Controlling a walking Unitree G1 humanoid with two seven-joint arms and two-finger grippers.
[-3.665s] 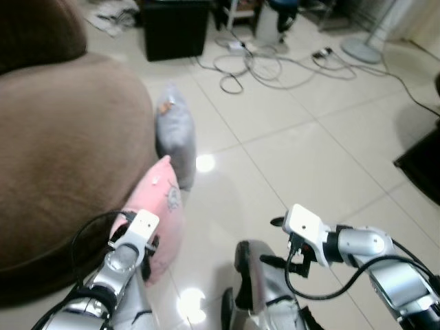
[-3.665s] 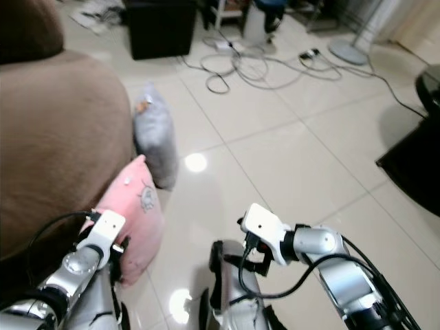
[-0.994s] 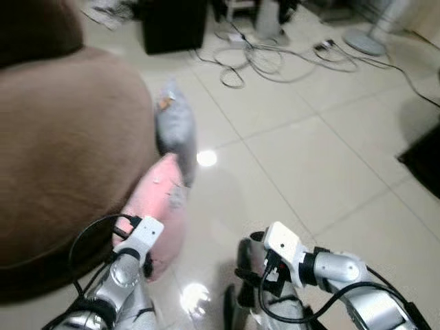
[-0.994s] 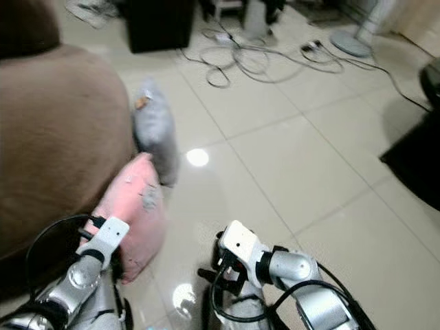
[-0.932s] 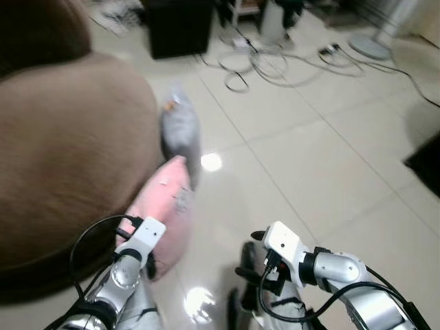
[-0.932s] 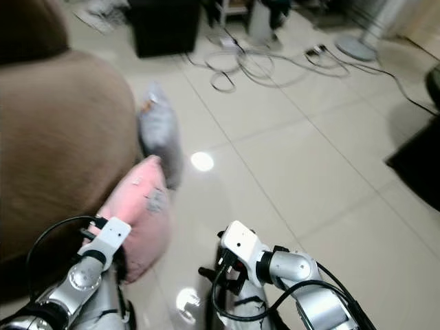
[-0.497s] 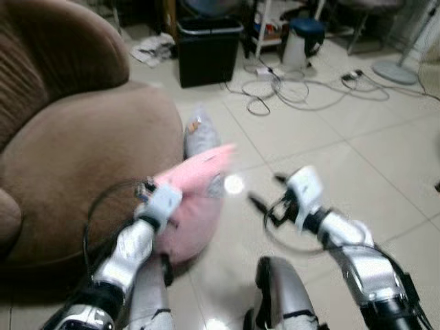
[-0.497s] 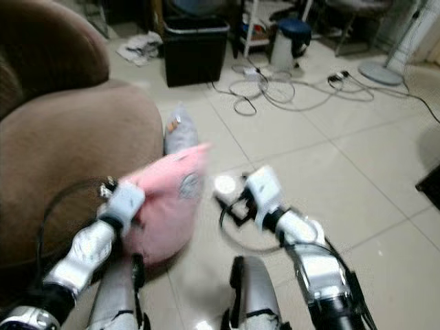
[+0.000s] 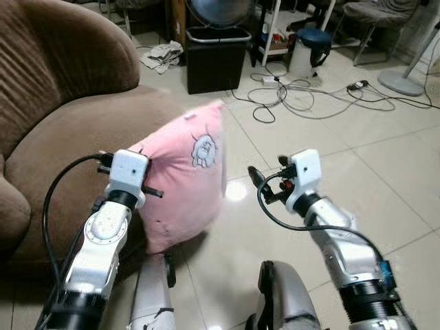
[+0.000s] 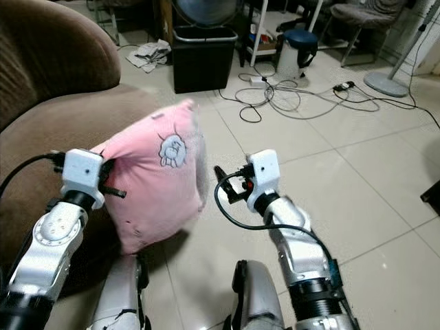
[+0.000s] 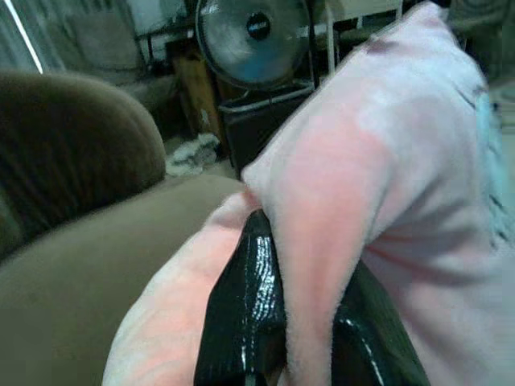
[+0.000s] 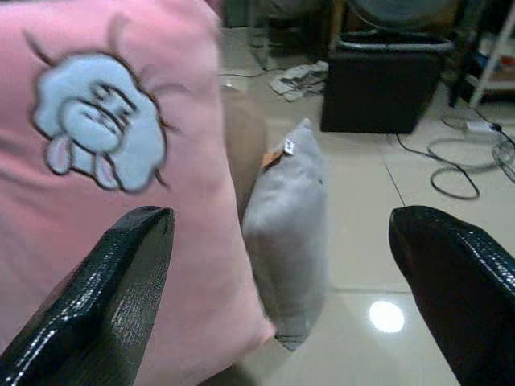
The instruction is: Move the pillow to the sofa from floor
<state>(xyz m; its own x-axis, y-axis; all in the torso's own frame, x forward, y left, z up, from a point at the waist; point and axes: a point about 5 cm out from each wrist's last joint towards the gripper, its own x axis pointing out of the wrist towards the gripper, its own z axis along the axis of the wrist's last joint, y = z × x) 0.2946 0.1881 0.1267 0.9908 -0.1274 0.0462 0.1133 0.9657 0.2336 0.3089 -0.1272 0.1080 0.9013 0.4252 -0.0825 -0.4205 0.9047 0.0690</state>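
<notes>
Lifted off the tiles since a few seconds ago, the pink pillow (image 9: 182,175) now hangs in the air beside the brown sofa (image 9: 62,137), where earlier it leaned on the floor against the sofa's front. It carries a small pale blue cartoon patch and droops from one pinched edge. The left gripper (image 11: 278,322) has its jaws clamped on a fold of the pink cover, as the left wrist view shows from close by. The right gripper (image 12: 290,273) is just beside the pillow's other face with its jaws wide apart, touching nothing as far as I can tell. Behind the pink one, a grey pillow (image 12: 286,233) stands on the floor (image 9: 323,137) against the sofa. Further off sit a black bin (image 9: 216,58), loose cables (image 9: 295,96) and a fan (image 11: 251,36). By my reading the pickup is done and the task is about halfway: the pillow is up but not yet over the seat, so the carry across and the release remain.
</notes>
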